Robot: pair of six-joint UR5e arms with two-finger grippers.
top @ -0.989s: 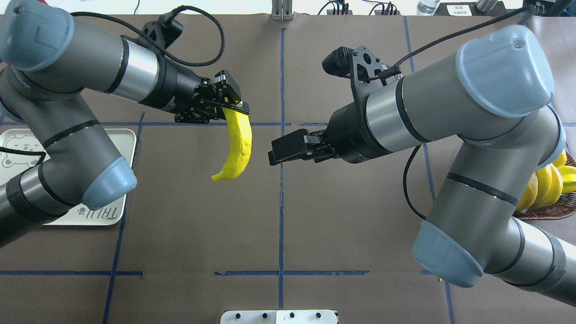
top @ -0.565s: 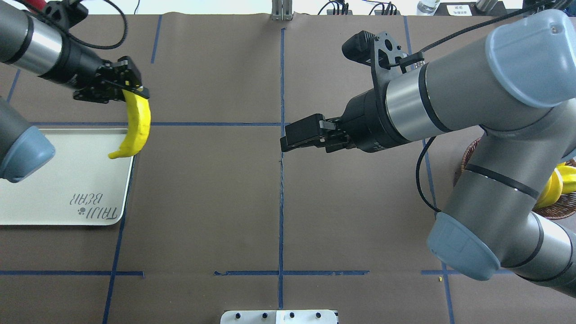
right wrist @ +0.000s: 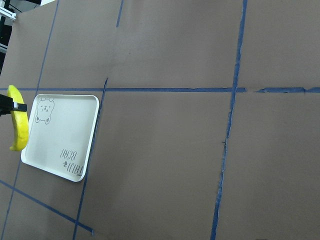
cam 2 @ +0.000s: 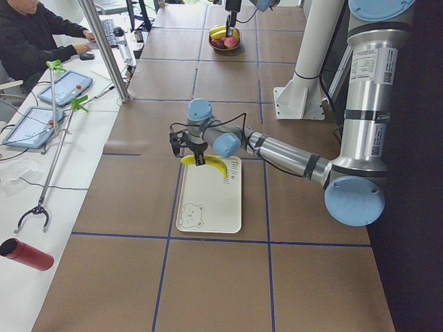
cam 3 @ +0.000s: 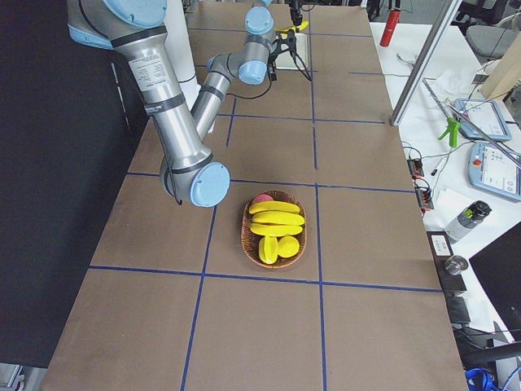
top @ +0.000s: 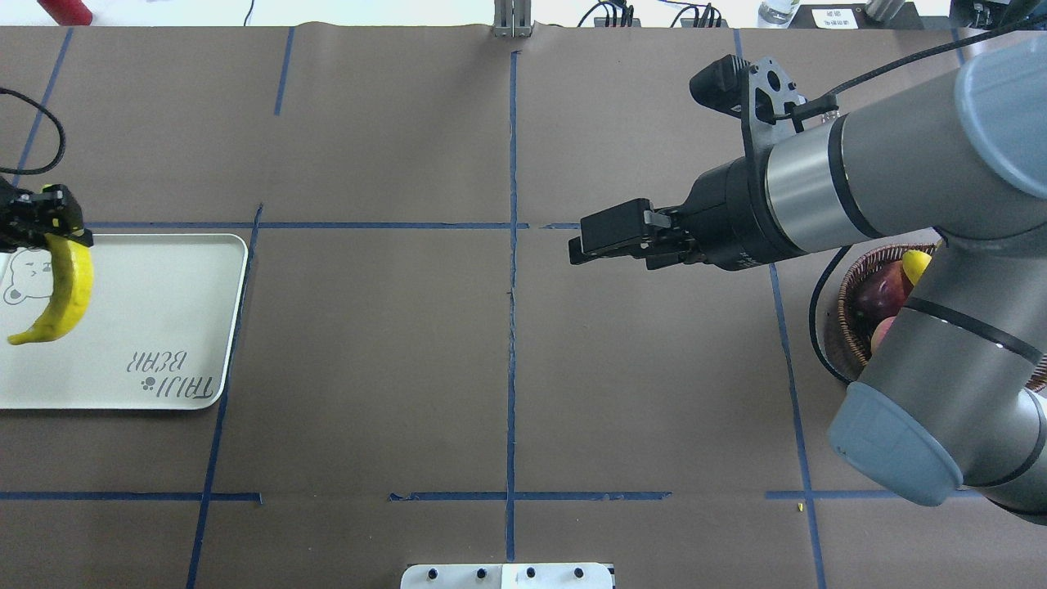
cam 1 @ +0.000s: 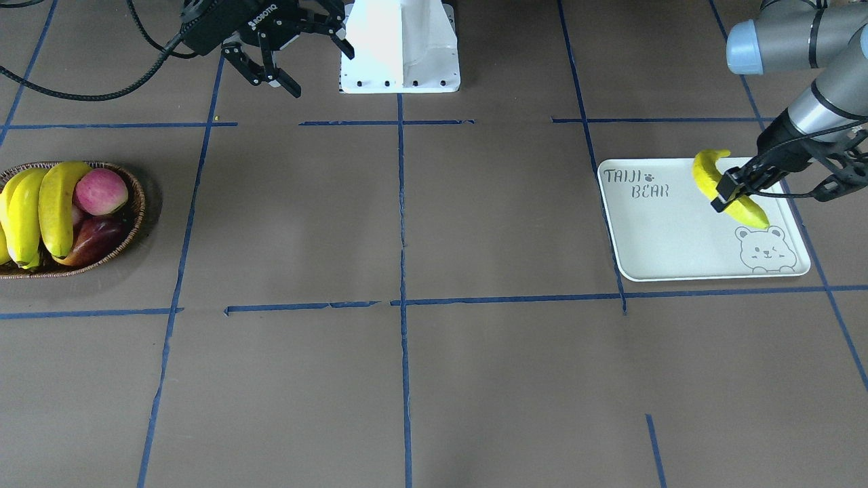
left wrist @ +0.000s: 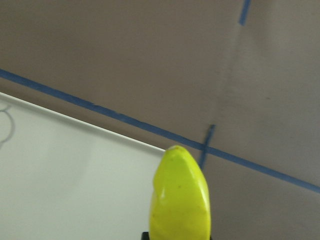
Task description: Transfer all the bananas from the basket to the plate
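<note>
My left gripper (top: 51, 236) is shut on one long yellow banana (top: 69, 294) and holds it over the bear-face end of the off-white plate (top: 164, 311). It also shows in the front view (cam 1: 730, 191), gripping that banana (cam 1: 708, 173) near its middle. The banana does not touch the plate (cam 1: 671, 230). The wicker basket (cam 1: 133, 220) holds three more bananas (cam 1: 41, 203); my right arm half hides the basket (top: 851, 282) from overhead. My right gripper (top: 574, 248) is open and empty over the table's middle right, its fingers spread in the front view (cam 1: 322, 71).
Red apples (cam 1: 100, 192) and stubby yellow fruits (cam 3: 277, 247) lie in the basket with the bananas. The white robot base (cam 1: 400, 47) stands at the robot's edge of the table. Blue tape lines cross the brown table cover.
My left arm has carried the banana leftward from the table's middle to above the plate. My right arm has drawn back to the right, uncovering part of the basket.
</note>
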